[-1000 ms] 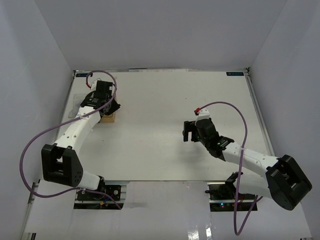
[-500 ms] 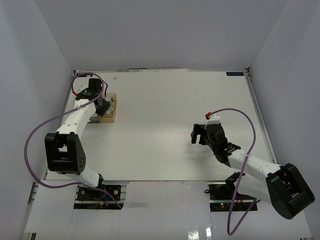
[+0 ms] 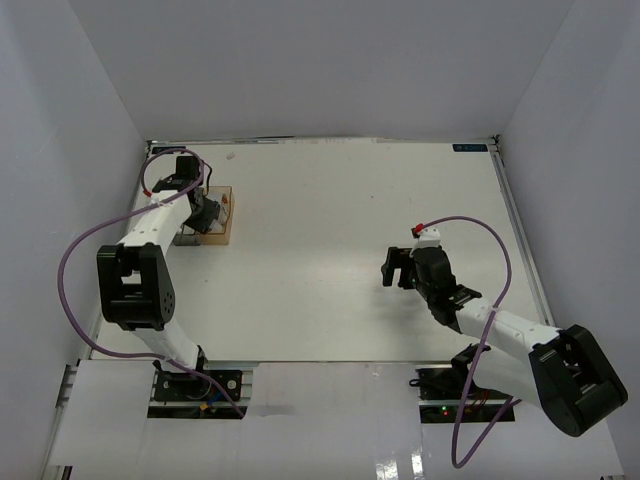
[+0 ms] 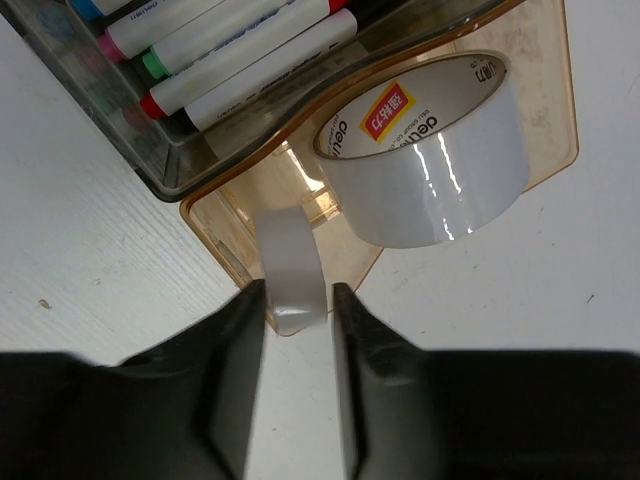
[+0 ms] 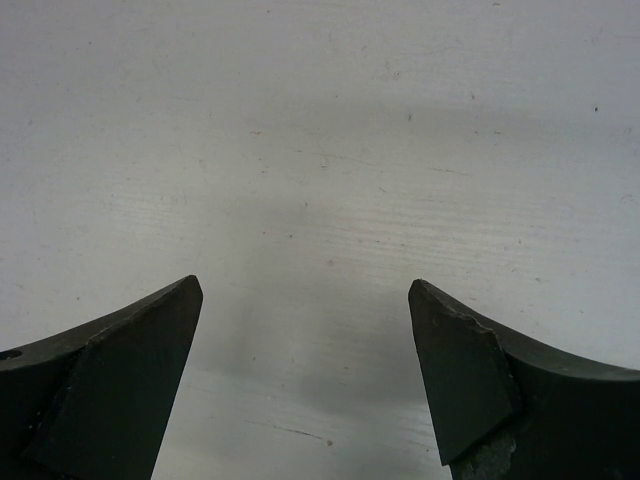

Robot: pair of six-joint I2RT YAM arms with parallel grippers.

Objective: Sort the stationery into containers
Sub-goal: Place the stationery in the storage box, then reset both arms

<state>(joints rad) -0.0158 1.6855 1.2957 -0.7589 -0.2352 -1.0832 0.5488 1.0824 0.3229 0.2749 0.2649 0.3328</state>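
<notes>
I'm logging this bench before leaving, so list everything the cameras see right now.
markers: five, white with blue, pink, green, red, black caps, in the grey bin
grey bin: one, smoky, beside the amber bin
amber bin: one, see-through orange, table's far left
wide tape roll: one, white, in the amber bin
narrow tape roll: one, white, at the amber bin's corner
table: one, white
cables: two, purple, one per arm
left claw: one, black, fingers flanking the narrow tape roll
right claw: one, black, open over the table
</notes>
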